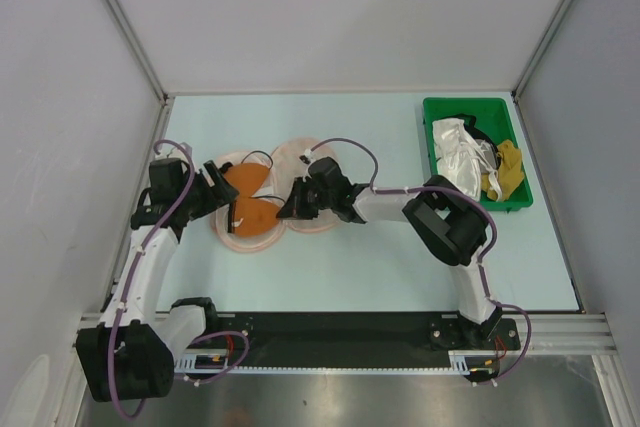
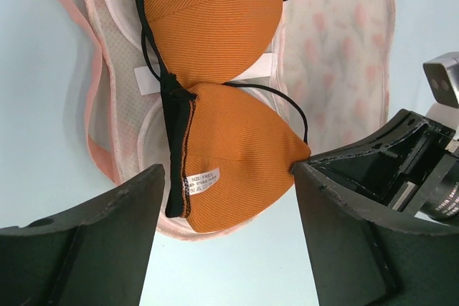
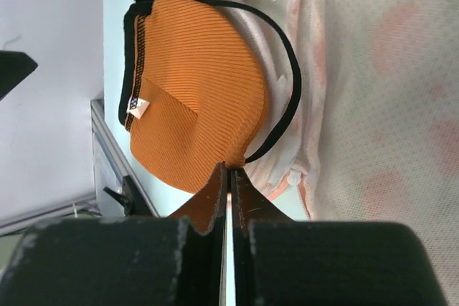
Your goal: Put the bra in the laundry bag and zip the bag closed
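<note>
The orange bra (image 1: 247,187) with black straps lies on the white mesh inside of the open pale pink laundry bag (image 1: 243,243). The bag's other half (image 1: 293,157) lies spread to the right. My left gripper (image 1: 216,193) is open and empty at the bag's left side. In the left wrist view (image 2: 228,171) its jaws stand wide on either side of the near cup (image 2: 237,155), apart from it, with the bag (image 2: 115,112) beneath. My right gripper (image 1: 291,209) is shut on the pointed corner of that cup, as the right wrist view (image 3: 231,168) shows, with the bra (image 3: 193,84) and the mesh (image 3: 387,105) beyond.
A green plastic bin (image 1: 433,143) stands at the back right, holding white and yellow cloths (image 1: 470,152). Grey walls close in the table on the left, back and right. A black rail (image 1: 330,325) runs along the near edge.
</note>
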Robot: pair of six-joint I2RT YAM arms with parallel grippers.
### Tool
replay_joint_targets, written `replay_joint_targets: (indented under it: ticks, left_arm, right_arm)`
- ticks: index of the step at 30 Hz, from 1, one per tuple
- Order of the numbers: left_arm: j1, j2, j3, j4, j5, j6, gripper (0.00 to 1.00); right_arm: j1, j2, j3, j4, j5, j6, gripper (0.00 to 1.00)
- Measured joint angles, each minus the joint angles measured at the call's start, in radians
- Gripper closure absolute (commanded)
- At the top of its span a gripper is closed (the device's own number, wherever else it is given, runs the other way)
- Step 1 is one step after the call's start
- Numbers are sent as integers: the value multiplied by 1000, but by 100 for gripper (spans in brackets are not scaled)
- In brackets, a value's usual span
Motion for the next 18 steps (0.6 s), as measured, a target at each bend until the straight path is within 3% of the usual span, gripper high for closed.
replay_joint_targets:
  ticks: [3,11,15,18]
  left_arm:
    - [0,-1,0,-1,9,0,22]
    - [-1,-3,-11,1,39,-10,23]
    - [-1,-4,-26,0,48,-14,23]
    - [-1,-4,-26,4,56,-14,23]
  right_arm:
    - [-8,0,9,-16,-39,-18,100]
    - [-42,0,109,-133,-73,-137,44]
    - [-51,-28,90,-170,-72,-172,33]
    - [-63,-131,-34,-201,-51,-192,25]
